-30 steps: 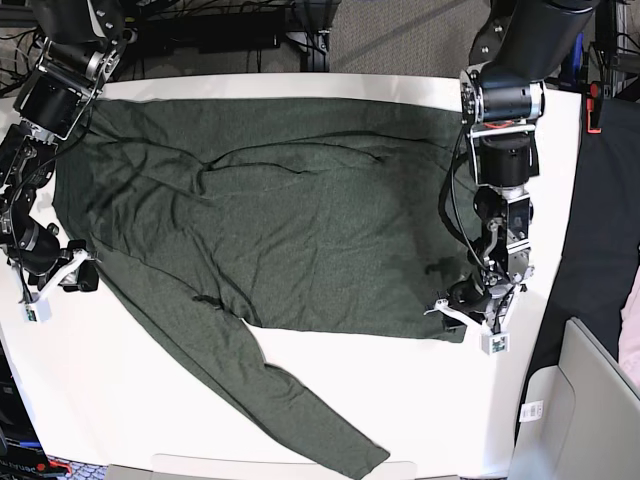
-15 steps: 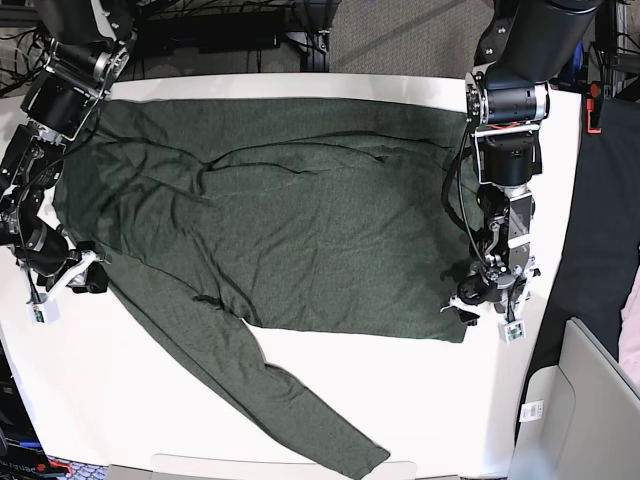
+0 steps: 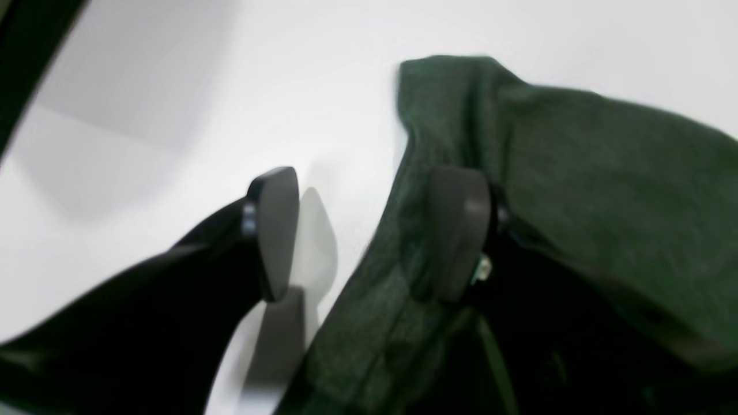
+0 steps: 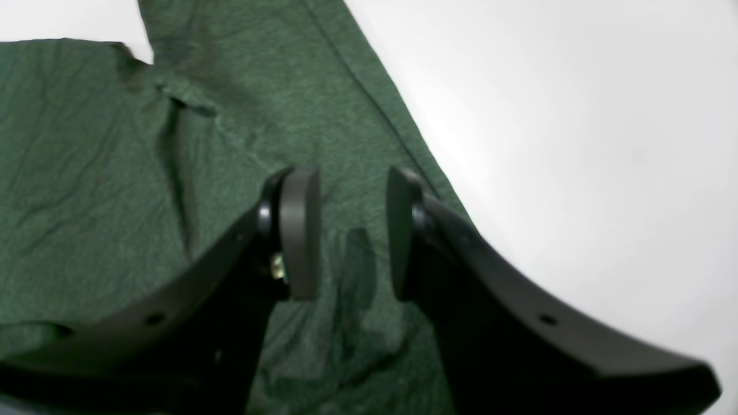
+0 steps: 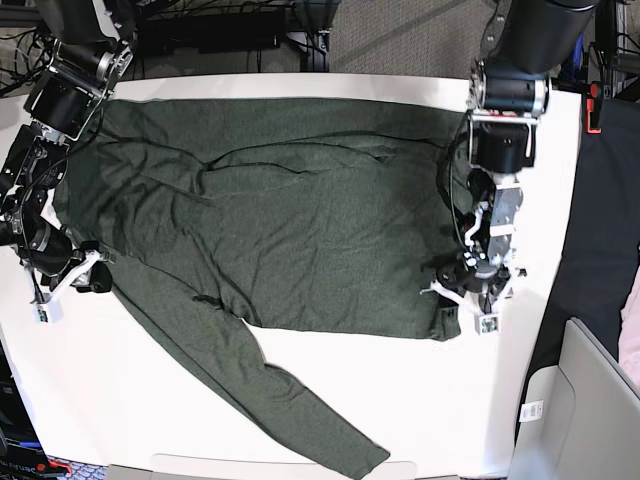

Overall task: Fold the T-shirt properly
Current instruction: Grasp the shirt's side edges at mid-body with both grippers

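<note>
I am holding the left hand (image 3: pixel 369 230) half open astride the T-shirt (image 5: pixel 270 220) hem corner, one finger under cloth, ready to pinch. The right hand (image 4: pixel 351 230), half open and empty, is hovering over the sleeve on the white surface (image 5: pixel 130 400).

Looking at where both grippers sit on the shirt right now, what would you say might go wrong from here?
The left gripper is open, with only one finger under a raised fold at the T-shirt's corner; closing may pinch several layers or miss. The right gripper hovers open over the flat sleeve edge, so it could grab little cloth, leaving the fold uneven.
</note>
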`<state>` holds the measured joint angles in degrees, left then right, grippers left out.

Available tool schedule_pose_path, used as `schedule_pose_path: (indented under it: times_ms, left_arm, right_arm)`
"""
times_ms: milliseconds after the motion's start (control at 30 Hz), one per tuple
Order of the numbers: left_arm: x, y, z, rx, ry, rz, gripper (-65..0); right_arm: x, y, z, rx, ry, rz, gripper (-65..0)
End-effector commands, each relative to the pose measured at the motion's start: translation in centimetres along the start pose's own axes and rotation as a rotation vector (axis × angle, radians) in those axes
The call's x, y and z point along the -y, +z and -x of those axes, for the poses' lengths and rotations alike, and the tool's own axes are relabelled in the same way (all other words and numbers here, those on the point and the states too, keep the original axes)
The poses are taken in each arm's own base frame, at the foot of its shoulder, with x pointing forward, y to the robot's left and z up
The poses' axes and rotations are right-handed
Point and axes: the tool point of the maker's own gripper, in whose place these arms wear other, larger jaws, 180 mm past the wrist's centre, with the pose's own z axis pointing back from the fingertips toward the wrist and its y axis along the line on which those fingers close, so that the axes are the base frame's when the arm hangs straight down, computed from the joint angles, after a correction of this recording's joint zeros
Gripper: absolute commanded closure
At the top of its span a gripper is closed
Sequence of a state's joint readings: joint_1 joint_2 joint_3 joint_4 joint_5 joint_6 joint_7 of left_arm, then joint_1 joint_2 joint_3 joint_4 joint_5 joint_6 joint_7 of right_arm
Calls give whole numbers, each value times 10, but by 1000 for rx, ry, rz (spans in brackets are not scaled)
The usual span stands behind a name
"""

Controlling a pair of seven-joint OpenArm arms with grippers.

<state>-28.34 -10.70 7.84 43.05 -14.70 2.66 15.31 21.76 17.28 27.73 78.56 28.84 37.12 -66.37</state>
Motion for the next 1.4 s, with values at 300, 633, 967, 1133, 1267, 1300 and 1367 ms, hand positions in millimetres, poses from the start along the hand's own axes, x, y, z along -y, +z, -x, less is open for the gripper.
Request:
schedule_pose_path:
  times_ms: [300,633,967,1133,1267,1300,1367]
  left_arm:
    - [58,10,7,-62,-159,251,-237]
    - [58,14,5,-59,-213,320,-1]
    - [-7,17,-16,-8,-244,161,-1]
    - [-2,33,-29,65,-240,175,-1]
    - [-6,50,-43,109,-209,163,-1]
    - [-5,52,-46,110,-213,165,-1]
    - [0,58,-54,125,-223,172,-1]
  right_arm:
    - [3,8,-25,70,22,4,-197]
    - [5,9,-25,68,25,10,-197]
    - [12,9,-21,41,42,47,-197]
    - [20,8,-22,47,71,101,-197]
    - [26,10,-30,48,89,139,-197]
    - [29,10,-31,42,96,151,-197]
    - [33,12,-34,38,108,174,-199]
